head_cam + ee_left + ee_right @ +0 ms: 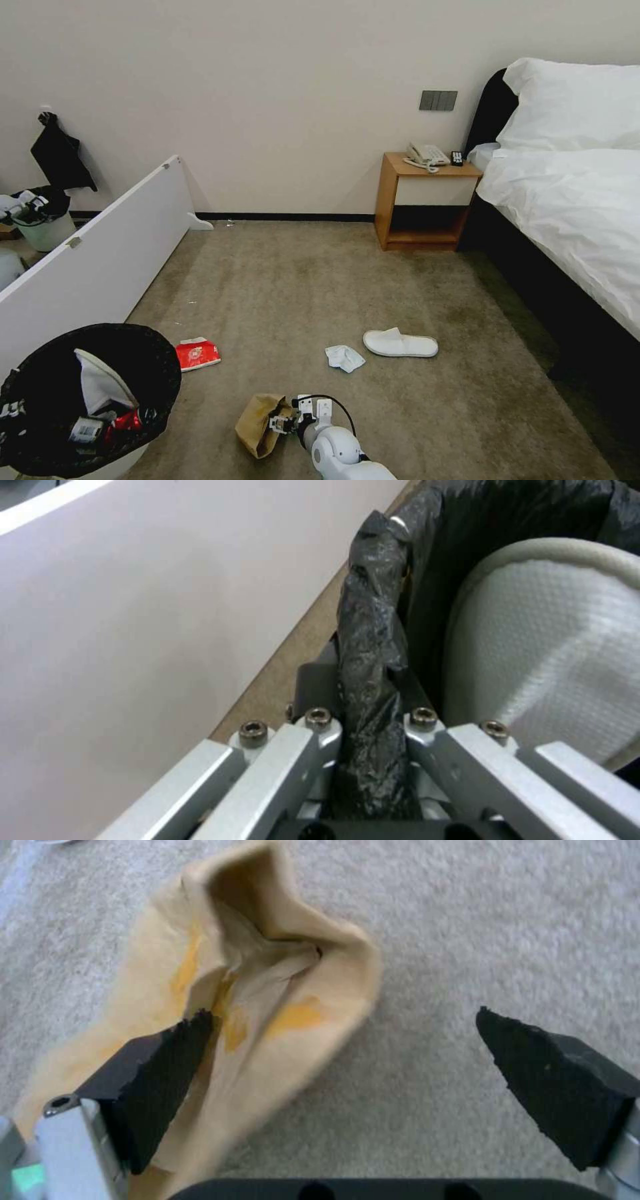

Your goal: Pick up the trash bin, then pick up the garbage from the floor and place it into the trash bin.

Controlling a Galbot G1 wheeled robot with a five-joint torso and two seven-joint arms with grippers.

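The trash bin (157, 360), lined with a black bag, is at the lower left of the head view and holds a white slipper (553, 650), a red can (127, 422) and other litter. My left gripper (370, 715) is shut on its bag-covered rim (373, 630). A crumpled brown paper bag (257, 420) (253, 990) lies on the carpet (300, 293). My right gripper (283, 423) (340, 1015) hangs open just over it, with one finger (160, 1060) above the bag and the other above bare carpet. Farther off lie a red-white packet (197, 353), a tissue (345, 358) and a white slipper (400, 344).
A white board (100, 260) leans along the left, with a pale bucket (43, 230) behind it. A wooden bedside table (427, 200) and a bed (573, 220) with a dark frame stand at the right. Open carpet lies in the middle.
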